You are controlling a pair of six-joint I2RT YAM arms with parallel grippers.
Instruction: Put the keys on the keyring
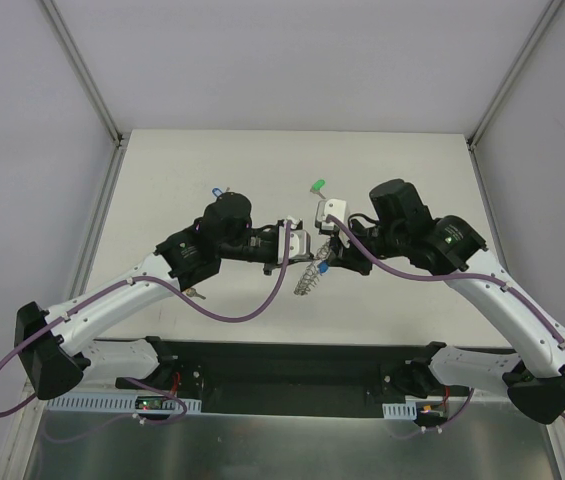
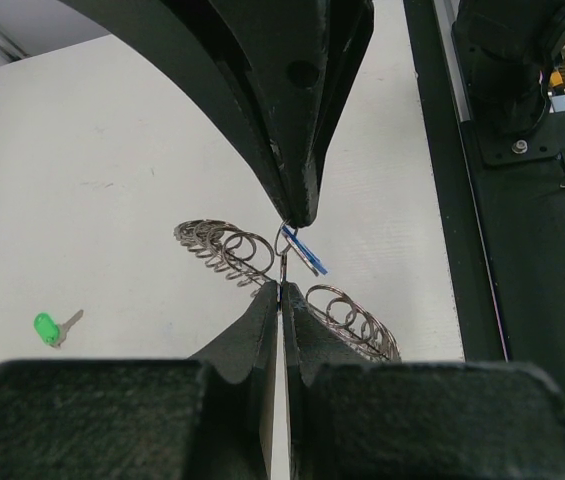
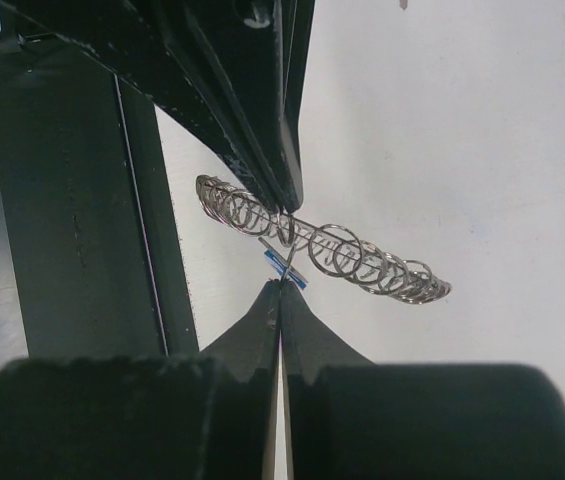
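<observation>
keyring (image 3: 362, 258) is off the table (image 1: 412, 170), hanging mid-air at centre between the two wrists, seen nearly edge-on, wire loops fanning out both sides. Blue key (image 2: 309, 255) sits right at the ring's wire, tilted, between the two sets of fingertips.

Left gripper (image 2: 280, 295): jaws fully pinched, nipping a thin wire of the keyring from one side.
Right gripper (image 3: 282, 292): jaws also pinched tight, tip-to-tip with the left, blue key right at its tips. Looks like it's holding the key, but the contact is tiny and hard to read.

Green key (image 1: 316, 186) lies loose on the table just beyond the right wrist. Another blue-headed key (image 1: 219, 191) lies beyond the left wrist. Both are well apart from the ring.
</observation>
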